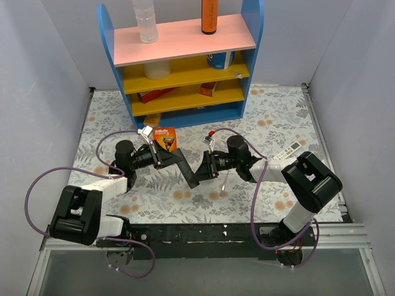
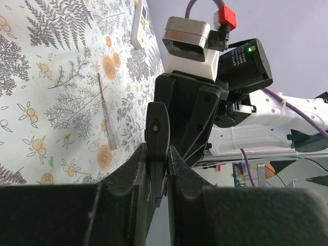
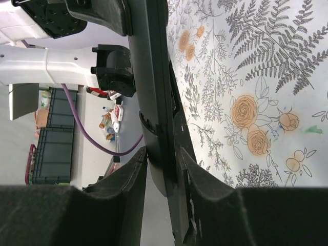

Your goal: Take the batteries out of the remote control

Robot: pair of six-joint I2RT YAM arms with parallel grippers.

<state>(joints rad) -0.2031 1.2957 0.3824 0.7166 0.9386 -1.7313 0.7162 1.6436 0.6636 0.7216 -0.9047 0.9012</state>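
Remote control (image 1: pixel 182 166), black bar, clamped betw. both pincers: left gripper (image 1: pixel 162 156) pinched tight on one end, right gripper (image 1: pixel 201 176) on other. Beyond them, shelf (image 1: pixel 185 42) w/ clear bottle (image 1: pixel 145 21), orange bottle (image 1: pixel 209 17) on top.

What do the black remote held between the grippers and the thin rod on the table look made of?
Remote control: likely moulded plastic, matte black, with a seam and notch along its edge. Rod: probably metal, silvery with a bright highlight along it, though clear plastic can't be ruled out.
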